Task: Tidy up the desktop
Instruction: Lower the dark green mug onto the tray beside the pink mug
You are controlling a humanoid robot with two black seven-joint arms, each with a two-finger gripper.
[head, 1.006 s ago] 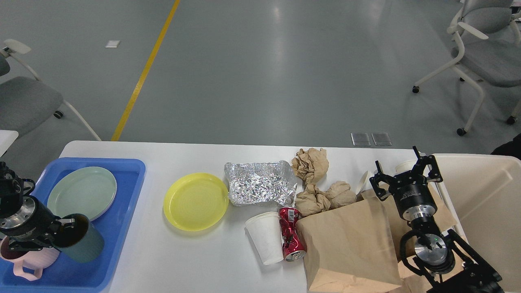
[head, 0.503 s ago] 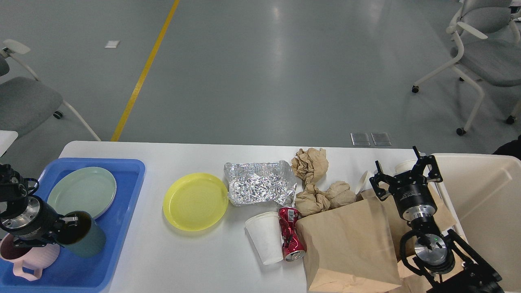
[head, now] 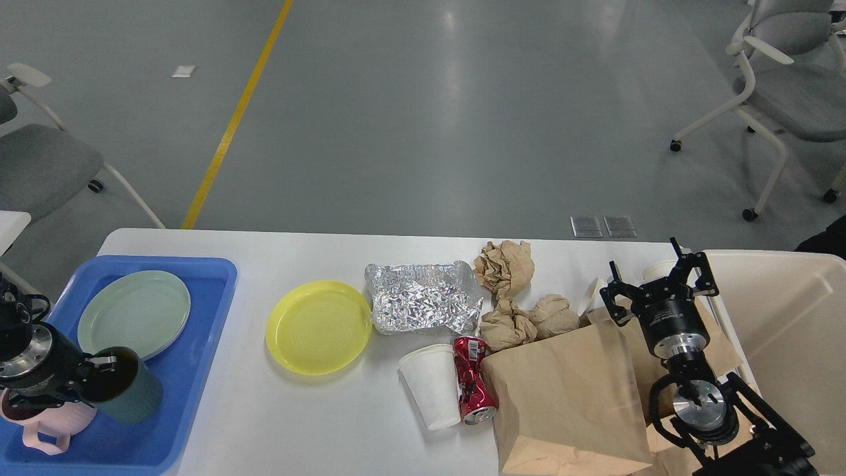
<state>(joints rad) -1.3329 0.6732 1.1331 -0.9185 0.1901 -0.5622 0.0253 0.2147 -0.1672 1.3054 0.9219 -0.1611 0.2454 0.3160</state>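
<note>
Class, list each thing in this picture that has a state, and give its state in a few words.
Left gripper: shut on green cup.
Green cup: upright, on blue tray.
Right gripper: open, empty.
White cup: on its side.
Red can: crushed, lying down.
Foil tray: crumpled.
Paper bag: lying flat.

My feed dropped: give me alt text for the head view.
Left gripper holds a dark green cup on the blue tray; right gripper hangs open above paper bags. The desktop carries a yellow plate, foil and can.
</note>
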